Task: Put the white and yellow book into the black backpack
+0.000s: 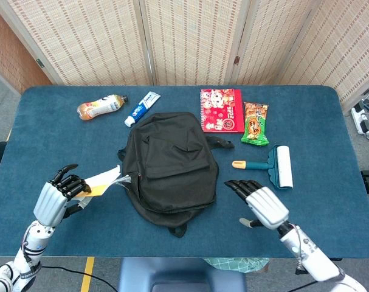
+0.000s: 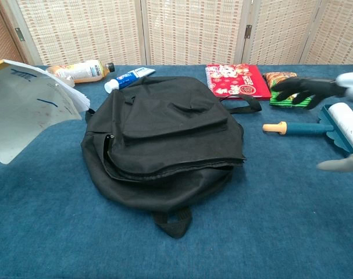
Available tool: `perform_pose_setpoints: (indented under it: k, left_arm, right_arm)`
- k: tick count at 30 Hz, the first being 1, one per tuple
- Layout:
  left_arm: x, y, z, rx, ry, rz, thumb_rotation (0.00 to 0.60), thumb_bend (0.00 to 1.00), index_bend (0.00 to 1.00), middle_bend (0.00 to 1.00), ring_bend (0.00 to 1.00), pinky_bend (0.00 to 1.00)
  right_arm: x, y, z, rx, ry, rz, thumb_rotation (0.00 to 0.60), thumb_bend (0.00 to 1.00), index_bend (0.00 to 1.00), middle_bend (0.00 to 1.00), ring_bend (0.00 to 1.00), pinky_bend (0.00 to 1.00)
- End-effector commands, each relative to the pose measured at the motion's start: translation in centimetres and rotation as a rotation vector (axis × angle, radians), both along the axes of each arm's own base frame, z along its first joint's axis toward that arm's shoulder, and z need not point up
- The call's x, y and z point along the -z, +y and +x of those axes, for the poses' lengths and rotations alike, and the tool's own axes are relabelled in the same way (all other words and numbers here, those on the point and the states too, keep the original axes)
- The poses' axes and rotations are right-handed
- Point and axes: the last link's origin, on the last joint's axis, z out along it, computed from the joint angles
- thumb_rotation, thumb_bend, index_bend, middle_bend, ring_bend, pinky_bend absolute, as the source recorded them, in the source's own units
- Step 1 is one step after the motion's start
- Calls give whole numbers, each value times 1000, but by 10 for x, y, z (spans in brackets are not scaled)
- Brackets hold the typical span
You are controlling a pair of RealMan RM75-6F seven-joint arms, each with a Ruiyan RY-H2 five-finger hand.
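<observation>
Left hand (image 1: pixel 58 198) grips white and yellow book (image 1: pixel 103 180) just left of black backpack (image 1: pixel 169 164). Right hand (image 1: pixel 260 202) hovers, fingers spread, empty, beside lint roller (image 1: pixel 275 165).

Backpack (image 1: pixel 170 164) lies mid-table, book (image 1: pixel 103 180) at its left, lint roller (image 1: pixel 275 165) right.

Both the left hand (image 1: pixel 58 196) and right hand (image 1: pixel 262 203) are showing silver-white backs, black fingers (image 1: pixel 237 186) and white jointed forearms.
</observation>
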Motion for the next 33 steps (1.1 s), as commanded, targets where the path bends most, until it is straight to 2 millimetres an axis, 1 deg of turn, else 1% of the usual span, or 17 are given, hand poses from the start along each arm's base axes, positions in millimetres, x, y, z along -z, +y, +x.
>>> perform_pose_setpoints:
  k: [1,6,10,16,22,26,28,30,33]
  left_arm:
    - [1,0,5,18,-1,-2,600,564,685,681,561,296]
    - [1,-1,13,54,-5,-2,600,562,686,680,561,295]
    - [0,-1,17,72,-8,-6,600,563,686,681,561,295]
    - [1,-3,20,83,-11,-15,600,562,686,681,562,296]
    - [2,-6,22,87,-17,-24,600,562,686,681,561,296]
    - [2,-6,23,91,-23,-26,600,562,687,681,561,296]
    - [2,-7,23,92,-31,-31,600,562,687,680,561,298]
    - [2,-7,23,95,-35,-32,600,562,686,681,562,302]
    - [1,-8,23,102,-35,-31,600,562,687,685,567,305]
  right_arm:
    - [29,-19,32,-40,-22,81,600,240,142,193,196,238]
    - [56,-42,55,-54,-5,147,600,283,197,214,209,249]
    - [73,-54,68,-67,20,172,600,311,233,226,221,262]
    - [94,-62,80,-76,62,204,600,321,259,235,234,267]
    - [108,-66,84,-79,108,219,600,326,268,238,239,272]
    - [116,-73,91,-81,122,207,600,405,320,270,263,301]
    - [119,-77,95,-74,119,201,600,477,376,310,290,321]
    - [122,-80,100,-70,113,195,600,557,456,371,332,345]
    - [124,-85,107,-64,99,183,600,641,562,454,397,392]
